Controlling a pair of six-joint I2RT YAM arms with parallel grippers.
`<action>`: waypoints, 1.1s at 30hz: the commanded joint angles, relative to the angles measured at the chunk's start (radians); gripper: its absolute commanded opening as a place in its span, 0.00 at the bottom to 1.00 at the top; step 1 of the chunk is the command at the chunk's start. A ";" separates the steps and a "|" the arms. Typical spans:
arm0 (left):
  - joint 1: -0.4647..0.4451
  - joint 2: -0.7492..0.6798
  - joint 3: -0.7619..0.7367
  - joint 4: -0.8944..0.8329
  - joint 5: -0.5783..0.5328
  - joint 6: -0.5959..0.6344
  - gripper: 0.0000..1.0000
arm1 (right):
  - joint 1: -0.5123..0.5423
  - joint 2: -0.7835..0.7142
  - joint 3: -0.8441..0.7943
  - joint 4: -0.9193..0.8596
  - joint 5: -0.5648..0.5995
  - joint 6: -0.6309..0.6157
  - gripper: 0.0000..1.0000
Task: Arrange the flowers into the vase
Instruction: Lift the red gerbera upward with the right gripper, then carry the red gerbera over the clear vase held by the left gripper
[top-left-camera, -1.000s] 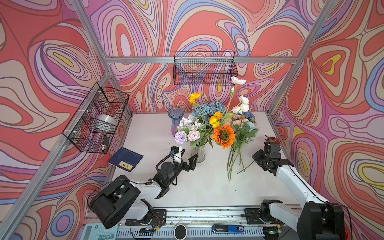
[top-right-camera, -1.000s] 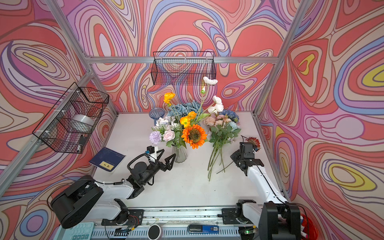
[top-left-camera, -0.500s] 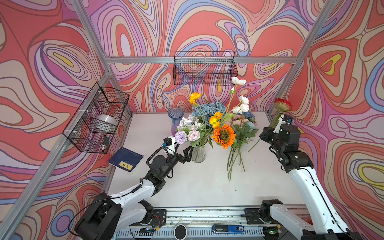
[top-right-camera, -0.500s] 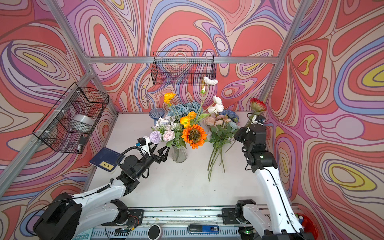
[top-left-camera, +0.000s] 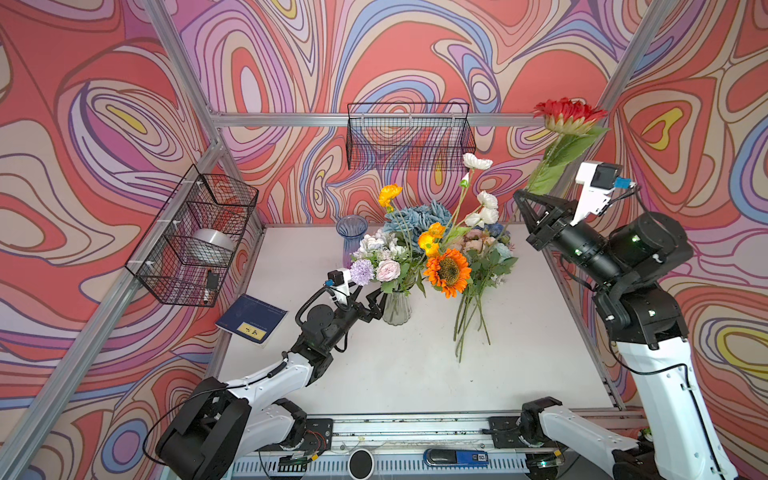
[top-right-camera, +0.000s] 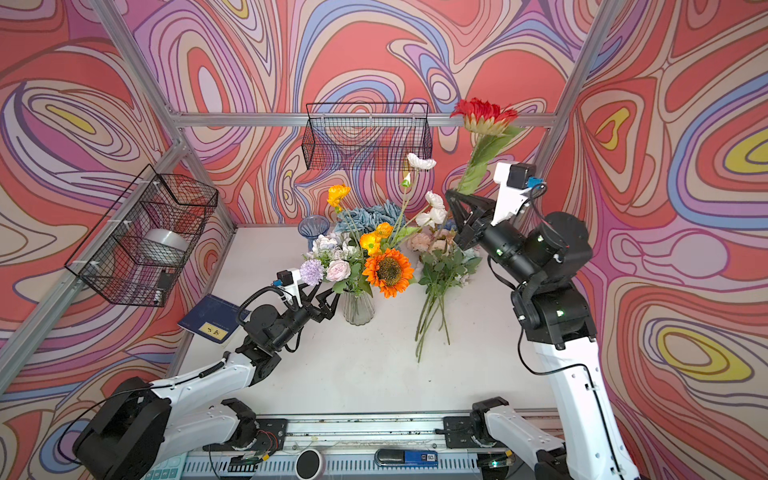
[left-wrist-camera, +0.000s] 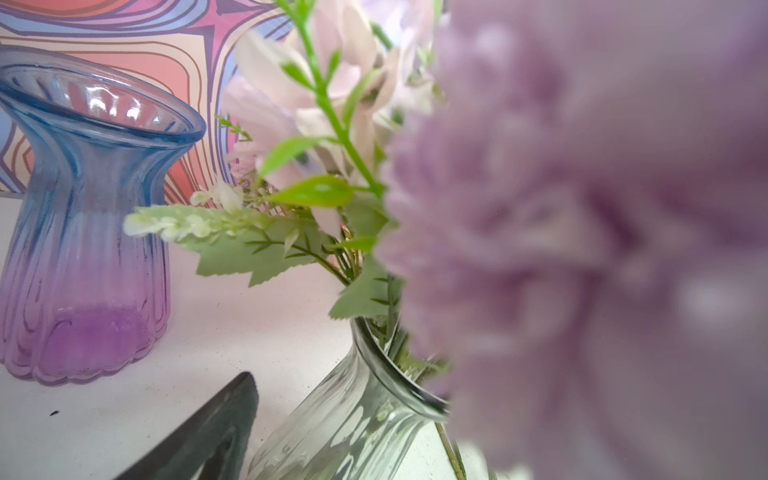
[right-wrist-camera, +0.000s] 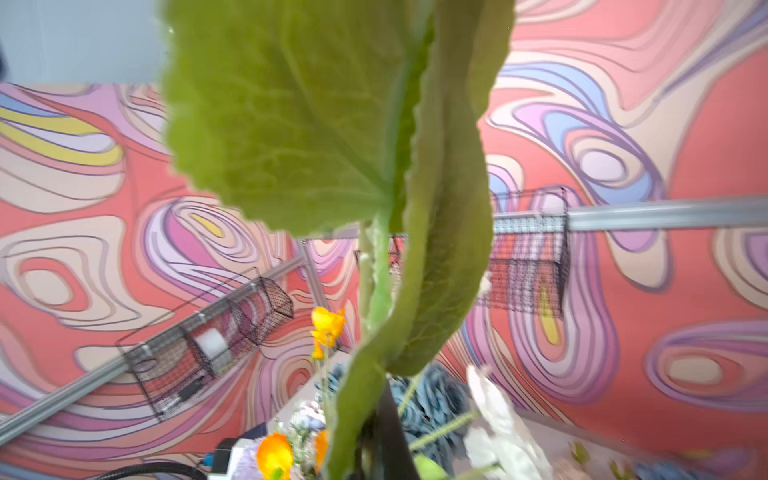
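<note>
Red daisy (top-left-camera: 569, 114): light, springy stem, best held below leaves. Right gripper (top-left-camera: 524, 195) clamped there; left gripper (top-left-camera: 374, 303) wide, empty, beside clear vase (top-left-camera: 397, 311).

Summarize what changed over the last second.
The right end effector, shut on the red daisy, lifted it from table level to high on the right. The left end effector, open, advanced up beside the clear vase. Unchanged: bouquet, loose stems, blue vase.
</note>
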 joint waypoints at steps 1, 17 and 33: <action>0.022 0.011 -0.004 0.021 0.001 -0.045 1.00 | 0.024 0.034 0.009 0.189 -0.231 0.163 0.00; 0.040 -0.049 0.020 -0.068 0.035 -0.017 1.00 | 0.618 0.303 0.156 0.176 -0.057 -0.147 0.00; 0.107 0.015 0.118 -0.081 0.213 0.017 1.00 | 0.913 0.317 -0.162 0.154 0.402 -0.579 0.00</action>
